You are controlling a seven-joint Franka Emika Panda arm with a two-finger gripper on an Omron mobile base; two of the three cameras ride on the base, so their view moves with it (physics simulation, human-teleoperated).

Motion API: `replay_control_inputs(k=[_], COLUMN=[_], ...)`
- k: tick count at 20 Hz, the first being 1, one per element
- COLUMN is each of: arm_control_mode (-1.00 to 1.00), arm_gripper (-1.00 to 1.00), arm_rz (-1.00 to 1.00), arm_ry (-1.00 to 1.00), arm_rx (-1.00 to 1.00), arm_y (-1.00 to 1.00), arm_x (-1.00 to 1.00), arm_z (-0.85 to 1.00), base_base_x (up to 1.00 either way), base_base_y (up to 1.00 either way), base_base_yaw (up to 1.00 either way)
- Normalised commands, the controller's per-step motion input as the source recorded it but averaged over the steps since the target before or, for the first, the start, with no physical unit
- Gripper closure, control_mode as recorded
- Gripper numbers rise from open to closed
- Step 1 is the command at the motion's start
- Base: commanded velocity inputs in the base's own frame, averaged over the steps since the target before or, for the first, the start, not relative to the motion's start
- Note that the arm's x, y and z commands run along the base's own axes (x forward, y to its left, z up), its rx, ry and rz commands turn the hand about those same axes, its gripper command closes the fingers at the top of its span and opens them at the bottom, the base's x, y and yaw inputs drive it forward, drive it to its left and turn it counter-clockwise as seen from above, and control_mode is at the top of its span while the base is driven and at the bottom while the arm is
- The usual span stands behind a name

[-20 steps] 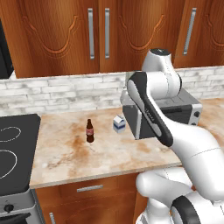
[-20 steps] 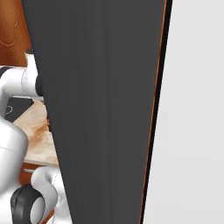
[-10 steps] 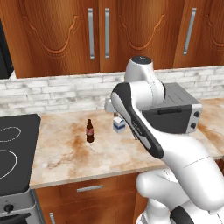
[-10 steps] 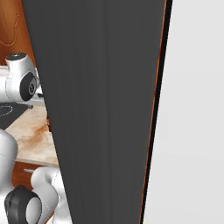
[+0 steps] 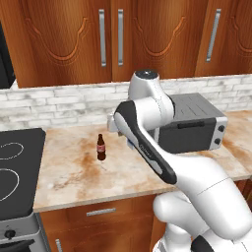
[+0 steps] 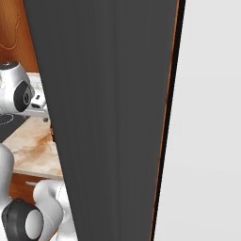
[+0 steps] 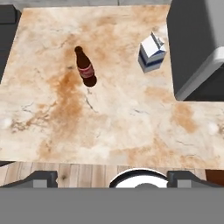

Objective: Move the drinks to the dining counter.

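Observation:
The dark-brown cola bottle [image 5: 101, 147] with its red label stands upright on the marbled counter [image 5: 74, 172] backed by white brick. From above, the cola bottle [image 7: 85, 68] stands left of the white-and-blue milk carton [image 7: 152, 53], which sits beside the grey toaster [image 7: 197, 43]. In the left base view my arm hides the carton. My gripper [image 7: 112, 178] hovers high above the counter's front edge, open, its fingertips [image 7: 41, 178] wide apart and holding nothing. The dining counter is out of view.
The toaster [image 5: 192, 123] stands at the right of the counter and a black stovetop [image 5: 15, 167] borders it on the left. Wooden wall cabinets [image 5: 113, 34] hang above. A tall dark panel [image 6: 108, 117] blocks most of the right base view.
My arm has swung left, away from the toaster's front, and now covers the milk carton in the left base view. The bottle and the carton have stayed put.

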Motion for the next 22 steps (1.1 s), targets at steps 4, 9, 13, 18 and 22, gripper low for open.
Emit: replay_control_inputs(k=[4, 9, 13, 18, 22], arm_control_mode=[-1.00, -1.00, -1.00, -1.00, -1.00], arm_gripper=[-1.00, -1.00, -1.00, -1.00, -1.00], arm_rz=[0.00, 0.00, 0.00, 0.00, 0.00], arm_ry=[0.00, 0.00, -0.01, -0.10, -0.10], arm_rx=[0.00, 0.00, 0.00, 0.00, 0.00], arm_y=[0.38, 0.33, 0.19, 0.00, 0.00], arm_x=[0.00, 0.00, 0.00, 0.00, 0.01], arm_z=[-0.26, -0.33, -0.25, -0.01, -0.04], base_base_x=[0.00, 0.00, 0.00, 0.00, 0.00], base_base_y=[0.00, 0.00, 0.00, 0.00, 0.00], base_base_yaw=[0.00, 0.00, 0.00, 0.00, 0.00])
